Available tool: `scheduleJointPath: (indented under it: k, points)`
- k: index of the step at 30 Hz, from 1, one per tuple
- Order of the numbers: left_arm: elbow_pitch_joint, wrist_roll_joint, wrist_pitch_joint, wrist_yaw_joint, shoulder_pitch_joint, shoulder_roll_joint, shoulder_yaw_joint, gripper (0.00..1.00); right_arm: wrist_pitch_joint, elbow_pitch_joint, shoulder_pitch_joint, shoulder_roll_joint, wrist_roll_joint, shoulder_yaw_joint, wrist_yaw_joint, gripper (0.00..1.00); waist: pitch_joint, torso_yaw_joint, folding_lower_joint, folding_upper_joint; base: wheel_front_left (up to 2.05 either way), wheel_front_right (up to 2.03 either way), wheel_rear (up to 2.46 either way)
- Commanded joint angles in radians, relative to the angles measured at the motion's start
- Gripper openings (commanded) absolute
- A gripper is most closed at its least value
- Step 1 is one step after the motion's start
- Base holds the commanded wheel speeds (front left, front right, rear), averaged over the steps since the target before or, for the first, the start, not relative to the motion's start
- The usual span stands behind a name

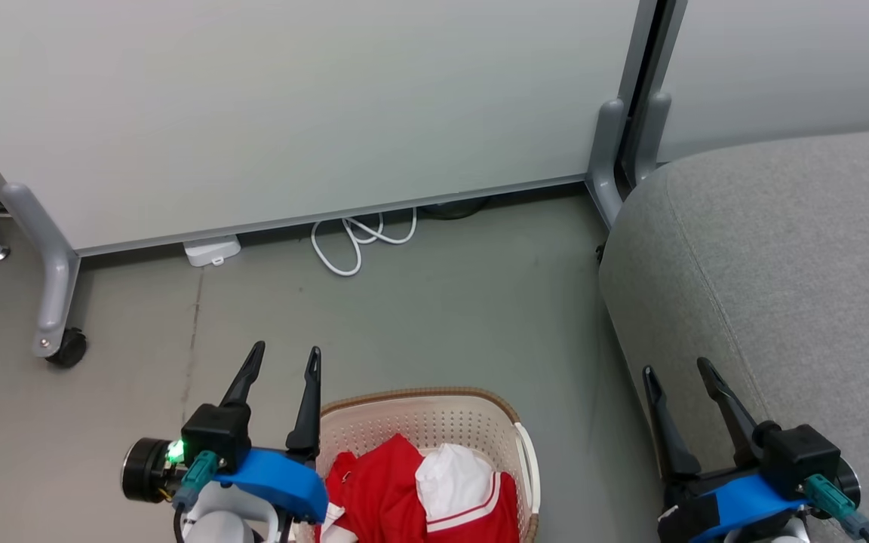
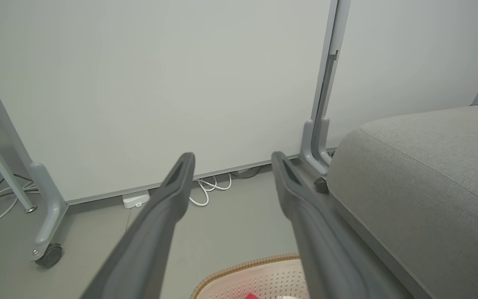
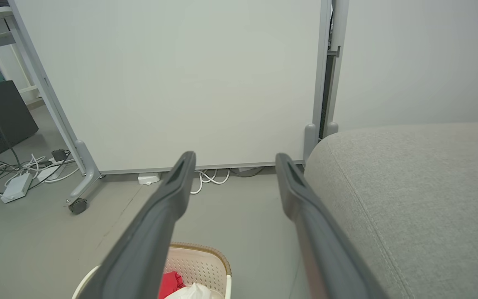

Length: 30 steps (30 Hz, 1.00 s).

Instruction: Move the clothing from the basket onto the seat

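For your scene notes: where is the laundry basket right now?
In the head view, bottom centre, the basket stands on the floor, left of the seat.

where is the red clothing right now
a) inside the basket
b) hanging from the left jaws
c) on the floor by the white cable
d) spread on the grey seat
a, the red clothing lies heaped inside the basket, and the grey seat has nothing on it.

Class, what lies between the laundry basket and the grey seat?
Only bare grey floor separates the basket from the seat, seen in the head view and again in the right wrist view.
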Motion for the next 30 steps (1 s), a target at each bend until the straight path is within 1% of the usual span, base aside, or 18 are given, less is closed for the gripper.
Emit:
scheduleJointPath:
  k: [1, 5, 11, 21, 24, 30]
  points:
    - [0.014, 0.006, -0.003, -0.008, -0.028, 0.0, -0.003, 1.0, -0.006, -0.006, -0.013, -0.004, 0.006, 0.001, 0.0, 1.0, 0.015, -0.009, 0.0, -0.0001, 0.0, 0.0, 0.0]
    - [0.073, 0.008, -0.003, -0.017, -0.076, 0.011, -0.023, 1.0, -0.006, -0.011, -0.032, -0.004, 0.002, 0.005, 0.0, 1.0, 0.047, -0.032, 0.0, -0.0001, 0.0, 0.0, 0.0]
    - [0.192, -0.006, -0.003, -0.023, -0.188, 0.038, -0.074, 1.0, -0.006, -0.027, -0.081, -0.004, 0.0, 0.016, 0.0, 1.0, 0.132, -0.085, 0.0, -0.0001, 0.0, 0.0, 0.0]
    - [0.387, -0.088, -0.003, -0.022, -0.389, 0.099, -0.263, 1.0, -0.006, -0.076, -0.206, -0.004, 0.02, 0.053, 0.0, 1.0, 0.332, -0.186, 0.0, -0.0001, 0.0, 0.0, 0.0]
    - [0.45, -0.121, -0.003, -0.021, -0.443, 0.11, -0.321, 1.0, -0.006, -0.087, -0.234, -0.003, 0.026, 0.059, 0.0, 1.0, 0.382, -0.204, 0.0, -0.0001, 0.0, 0.0, 0.0]
    - [0.577, -0.21, 0.009, -0.022, -0.535, 0.114, -0.429, 1.0, -0.006, -0.114, -0.282, -0.003, 0.029, 0.064, 0.0, 1.0, 0.48, -0.226, 0.0, -0.0001, 0.0, 0.0, 0.0]
